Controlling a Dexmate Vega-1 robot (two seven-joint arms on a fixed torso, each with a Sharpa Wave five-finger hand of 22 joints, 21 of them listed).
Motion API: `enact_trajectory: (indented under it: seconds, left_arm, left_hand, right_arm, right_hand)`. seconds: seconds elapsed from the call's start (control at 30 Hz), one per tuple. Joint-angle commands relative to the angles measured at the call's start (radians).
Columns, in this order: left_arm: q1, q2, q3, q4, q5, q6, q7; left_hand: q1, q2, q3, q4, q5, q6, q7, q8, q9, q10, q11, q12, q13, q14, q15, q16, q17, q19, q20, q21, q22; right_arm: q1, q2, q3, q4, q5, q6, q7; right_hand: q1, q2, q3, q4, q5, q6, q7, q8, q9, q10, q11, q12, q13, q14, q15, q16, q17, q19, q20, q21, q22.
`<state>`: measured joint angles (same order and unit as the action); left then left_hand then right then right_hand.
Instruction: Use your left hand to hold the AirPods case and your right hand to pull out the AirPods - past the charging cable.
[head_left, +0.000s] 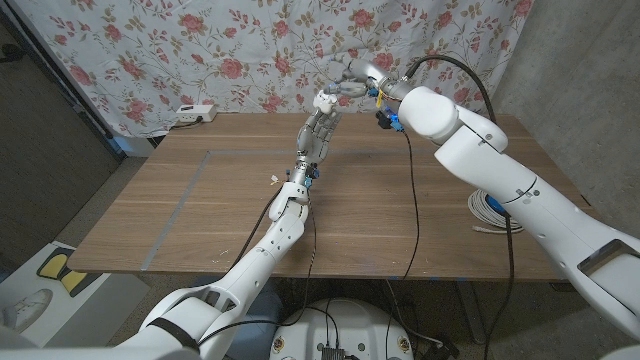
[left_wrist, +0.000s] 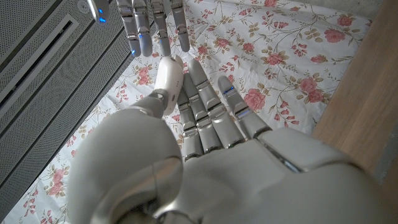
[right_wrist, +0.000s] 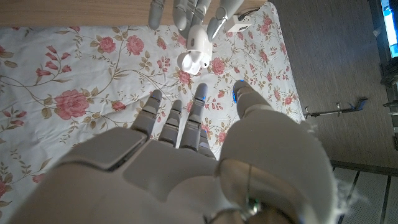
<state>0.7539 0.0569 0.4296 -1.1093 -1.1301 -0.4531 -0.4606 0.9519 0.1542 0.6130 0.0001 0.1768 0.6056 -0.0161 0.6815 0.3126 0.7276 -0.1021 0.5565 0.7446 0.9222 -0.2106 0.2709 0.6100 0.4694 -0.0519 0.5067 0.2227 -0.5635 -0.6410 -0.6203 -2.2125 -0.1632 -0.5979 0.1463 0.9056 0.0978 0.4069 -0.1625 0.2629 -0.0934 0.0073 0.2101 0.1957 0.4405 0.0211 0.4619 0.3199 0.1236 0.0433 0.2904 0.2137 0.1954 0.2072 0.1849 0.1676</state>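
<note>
My left hand is raised above the far middle of the table and holds the white AirPods case at its fingertips. In the left wrist view the case sits between the thumb and the fingers. My right hand hovers just beyond the case with its fingers apart. In the right wrist view those fingers point at the case with a gap between them and nothing in the hand. I cannot make out any earbuds.
A coiled white charging cable lies near the right edge of the wooden table. A white power strip sits at the far left edge. A floral cloth hangs behind the table.
</note>
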Motion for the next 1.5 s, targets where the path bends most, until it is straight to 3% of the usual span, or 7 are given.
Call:
enact_trajectory:
  seconds: [0.03,0.6,0.8,0.87,1.5]
  left_arm:
    - [0.004,-0.001,0.001,-0.001,-0.001,-0.002,-0.001]
    - [0.005,0.002,0.001,-0.002,-0.003,-0.002,-0.009]
    - [0.011,0.004,0.001,-0.01,-0.004,-0.001,-0.008]
    - [0.017,0.007,0.002,-0.02,0.002,-0.004,0.009]
    - [0.018,0.013,0.004,-0.025,0.001,-0.002,-0.003]
  left_hand:
    - [0.036,0.038,0.051,0.0,0.005,0.079,-0.042,0.03,0.437,0.045,-0.036,0.0,0.001,0.011,0.0,-0.003,0.0,0.009,-0.005,0.008,0.0]
    - [0.031,0.039,0.046,-0.007,0.005,0.087,-0.044,0.029,0.42,0.049,-0.041,-0.008,-0.01,0.017,0.0,-0.015,-0.011,0.012,-0.01,0.023,-0.005]
    - [0.029,0.04,0.044,-0.008,0.005,0.089,-0.045,0.03,0.418,0.05,-0.044,-0.007,-0.006,0.018,-0.001,-0.018,-0.013,0.012,-0.01,0.026,-0.007]
    - [0.028,0.04,0.044,-0.008,0.005,0.089,-0.045,0.031,0.419,0.051,-0.043,-0.008,-0.007,0.018,-0.003,-0.019,-0.014,0.011,-0.01,0.028,-0.007]
    - [0.023,0.041,0.041,-0.012,0.005,0.086,-0.046,0.033,0.414,0.054,-0.041,-0.011,-0.007,0.021,-0.002,-0.023,-0.013,0.008,-0.01,0.04,-0.011]
  right_arm:
    - [0.016,0.007,-0.019,0.011,-0.018,-0.003,0.024]
    - [0.02,0.008,-0.049,-0.004,-0.088,-0.037,0.025]
    - [0.034,0.008,-0.064,0.004,-0.104,-0.041,0.042]
    - [0.04,0.011,-0.068,0.008,-0.106,-0.043,0.052]
    - [0.061,0.007,-0.112,0.0,-0.184,-0.077,0.087]
  right_hand:
    - [0.008,0.004,-0.001,0.008,0.007,-0.006,0.005,-0.003,0.003,0.009,-0.003,-0.004,0.0,0.001,-0.013,-0.003,-0.001,-0.007,0.002,0.002,0.003]
    - [-0.005,0.012,-0.011,0.019,0.007,-0.003,-0.004,-0.003,0.003,0.005,-0.007,-0.021,-0.01,-0.006,-0.003,-0.004,-0.001,-0.004,0.001,0.005,0.003]
    - [-0.017,0.018,-0.017,0.028,0.007,-0.004,-0.012,-0.004,0.002,-0.003,-0.011,-0.032,-0.016,-0.012,-0.007,-0.005,0.001,-0.014,-0.017,0.002,0.003]
    - [-0.028,0.025,-0.022,0.035,0.006,-0.008,-0.019,-0.006,0.002,-0.007,-0.014,-0.04,-0.02,-0.005,-0.023,0.0,0.003,-0.02,-0.029,0.001,0.003]
    - [-0.078,0.042,-0.047,0.066,-0.005,-0.029,-0.003,-0.012,0.002,0.011,-0.005,-0.054,-0.031,-0.008,-0.007,0.006,0.011,-0.012,-0.029,0.007,0.004]
